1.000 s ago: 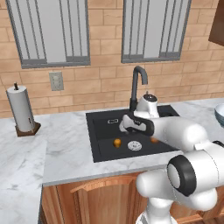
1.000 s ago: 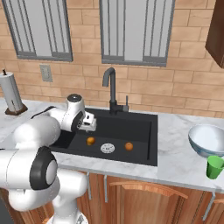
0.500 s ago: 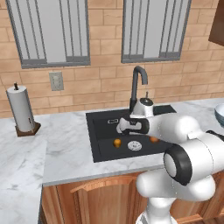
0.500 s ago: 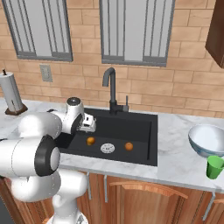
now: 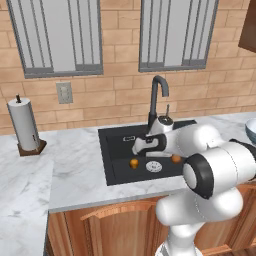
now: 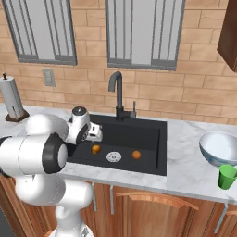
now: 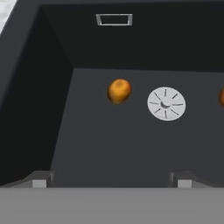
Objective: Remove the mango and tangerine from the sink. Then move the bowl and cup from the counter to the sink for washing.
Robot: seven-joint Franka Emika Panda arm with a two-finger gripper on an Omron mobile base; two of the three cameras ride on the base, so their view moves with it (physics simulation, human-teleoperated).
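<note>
Gripper (image 7: 111, 181) hangs wide apart above the sink (image 7: 52, 65); the rounded mango (image 7: 119, 90) could roll from an off-centre pinch.

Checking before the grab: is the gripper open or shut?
Open. In the hand view the gripper has its fingertips wide apart, nothing between them, above the sink floor.

Mango (image 6: 96, 149) and tangerine (image 6: 136, 154) in sink (image 6: 159, 139), drain (image 6: 114, 157) between; bowl (image 6: 221, 147), cup (image 6: 227, 176) on counter (image 6: 185, 166) right.
</note>
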